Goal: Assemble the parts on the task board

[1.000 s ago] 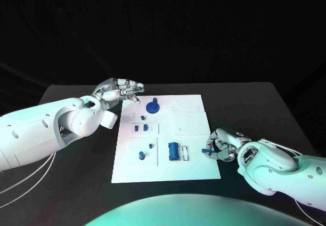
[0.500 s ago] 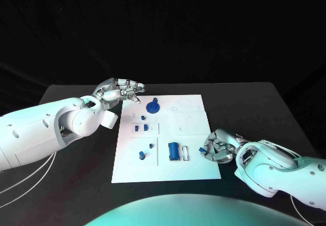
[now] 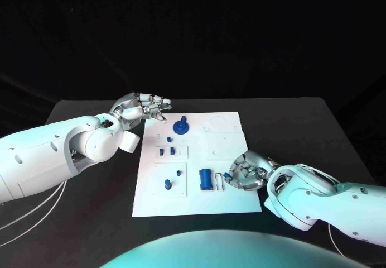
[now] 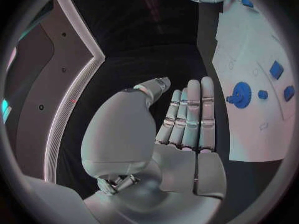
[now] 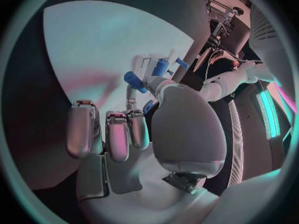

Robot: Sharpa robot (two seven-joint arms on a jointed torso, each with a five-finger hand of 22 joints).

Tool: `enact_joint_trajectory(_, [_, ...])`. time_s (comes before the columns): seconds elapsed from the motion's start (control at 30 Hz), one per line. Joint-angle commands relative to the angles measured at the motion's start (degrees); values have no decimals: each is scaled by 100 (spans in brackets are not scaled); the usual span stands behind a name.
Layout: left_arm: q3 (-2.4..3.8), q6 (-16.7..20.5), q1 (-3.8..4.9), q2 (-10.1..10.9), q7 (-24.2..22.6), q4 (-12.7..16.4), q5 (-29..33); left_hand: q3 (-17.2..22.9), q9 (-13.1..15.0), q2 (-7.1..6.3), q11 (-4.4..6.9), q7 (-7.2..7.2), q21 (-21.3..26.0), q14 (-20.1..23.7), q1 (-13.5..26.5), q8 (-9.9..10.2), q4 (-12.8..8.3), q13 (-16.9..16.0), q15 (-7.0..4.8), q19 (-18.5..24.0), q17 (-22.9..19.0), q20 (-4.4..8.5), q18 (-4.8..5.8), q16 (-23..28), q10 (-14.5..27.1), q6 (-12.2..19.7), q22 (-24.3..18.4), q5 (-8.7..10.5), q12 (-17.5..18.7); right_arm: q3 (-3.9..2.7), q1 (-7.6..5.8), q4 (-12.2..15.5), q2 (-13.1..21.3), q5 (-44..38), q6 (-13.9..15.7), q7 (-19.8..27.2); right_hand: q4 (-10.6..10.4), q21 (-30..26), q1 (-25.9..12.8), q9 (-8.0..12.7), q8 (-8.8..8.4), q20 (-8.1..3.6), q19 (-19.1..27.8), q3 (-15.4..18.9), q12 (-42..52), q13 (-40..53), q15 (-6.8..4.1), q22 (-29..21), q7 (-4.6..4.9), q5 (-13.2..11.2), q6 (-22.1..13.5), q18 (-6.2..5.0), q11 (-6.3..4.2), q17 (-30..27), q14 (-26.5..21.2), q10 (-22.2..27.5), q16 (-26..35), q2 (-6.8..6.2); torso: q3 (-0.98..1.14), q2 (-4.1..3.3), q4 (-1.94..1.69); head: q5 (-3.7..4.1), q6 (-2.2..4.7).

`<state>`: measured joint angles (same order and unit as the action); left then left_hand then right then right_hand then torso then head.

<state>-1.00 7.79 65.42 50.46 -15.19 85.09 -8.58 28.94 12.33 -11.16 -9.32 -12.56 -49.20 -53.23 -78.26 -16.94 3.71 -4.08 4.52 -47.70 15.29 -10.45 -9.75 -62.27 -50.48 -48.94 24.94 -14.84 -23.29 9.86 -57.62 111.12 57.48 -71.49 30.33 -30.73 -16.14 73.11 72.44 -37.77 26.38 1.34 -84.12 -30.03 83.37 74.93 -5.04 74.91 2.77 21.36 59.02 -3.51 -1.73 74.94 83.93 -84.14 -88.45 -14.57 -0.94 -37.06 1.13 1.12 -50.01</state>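
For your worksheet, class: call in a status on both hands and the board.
Left robot hand open, off the task board's far left corner. Right robot hand pinching a small blue part beside the blue cylinder. Nothing in the way.

Table: one black table (image 3: 305, 125)
Task board: one white task board (image 3: 229, 201)
Arms: two white arms; one silver hand on each
Hands: two; the left hand (image 3: 145, 106) with straight fingers and nothing in them; the right hand (image 3: 247, 171) with fingers curled in
Round blue part: one (image 3: 182, 127); on the board, near the left hand's fingertips
Blue cylinder: one (image 3: 206, 178); on the board, just beside the right hand's fingertips
Pinched blue piece: one (image 3: 227, 175); at the right hand's fingertips
Small blue parts: five plainly seen; three mid-board, between the two hands' fingers; two more (image 3: 172, 178) beyond the cylinder from the right fingertips
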Motion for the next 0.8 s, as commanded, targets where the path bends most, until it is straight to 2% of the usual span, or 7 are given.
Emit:
enact_joint_trajectory(0.03, [3, -96, 2, -11, -28, 20, -6, -2, -6, 61, 19, -5, 34, 10, 16, 20, 34, 5, 45, -33, -5, 7, -75, 32, 40, 30, -7, -11, -33, -1, 1, -90, -126, 249, 7, 11, 689, 13, -136, -6, 10, -34, -123, -677, 33, 1156, -38, 1105, -79, -24, 41, 46, -42, 1099, 529, -393, -18, -17, -5, 1, 7, 4, 1])
enact_joint_trajectory(0.27, [4, -100, 3, -9, -23, 28, -6, -2, -6, 61, 19, -5, 34, 10, 16, 20, 34, 5, 45, -33, -5, 7, -75, 32, 40, 30, -7, -11, -33, 0, 25, -252, -322, 353, -15, -18, 681, 22, -217, -4, 5, -40, -126, -638, 79, 1182, -47, 1107, -90, -28, 71, 48, -52, 1114, 532, -408, -23, 5, 7, 2, 4, -15, 1])
enact_joint_trajectory(0.4, [4, -102, 3, -8, -22, 29, -6, -2, -6, 61, 19, -5, 34, 10, 16, 20, 34, 5, 45, -33, -5, 7, -75, 32, 40, 30, -7, -11, -33, 0, 31, -308, -384, 374, -18, -27, 656, 41, -308, 2, -4, -47, -132, -600, 130, 1211, -53, 1111, -98, -28, 102, 51, -59, 1131, 536, -425, -29, 29, 5, 5, 11, -15, 1])
enact_joint_trajectory(0.5, [4, -106, 3, -10, -19, 31, -6, -2, -6, 61, 19, -5, 34, 10, 16, 20, 34, 5, 45, -33, -5, 7, -75, 32, 40, 30, -7, -11, -33, 1, 34, -339, -424, 385, -18, -28, 607, 70, -442, 11, -11, -53, -142, -548, 193, 1247, -59, 1118, -109, -26, 149, 57, -67, 1148, 539, -444, -35, 45, 9, 1, 4, -14, 1])
enact_joint_trajectory(0.67, [4, -106, 3, -9, -14, 34, -7, -4, -6, 62, 18, -6, 38, 10, 20, 22, 40, 6, 46, -36, -5, 6, -74, 32, 44, 31, -10, -11, -37, 0, 37, -403, -470, 385, -75, -39, 572, 80, -530, 14, -4, -59, -145, -519, 225, 1265, -67, 1121, -123, -23, 197, 58, -78, 1163, 542, -454, -40, 66, 4, 4, -4, -19, 1])
enact_joint_trajectory(0.8, [4, -104, 3, -4, -12, 37, -7, -4, -6, 62, 18, -6, 38, 10, 20, 22, 40, 6, 46, -36, -5, 6, -74, 32, 44, 31, -10, -11, -37, 0, 40, -427, -494, 382, -143, -44, 567, 82, -558, 12, 5, -62, -146, -505, 253, 1281, -71, 1121, -132, -24, 221, 58, -83, 1163, 542, -463, -40, 64, 5, 3, 5, -36, 1])
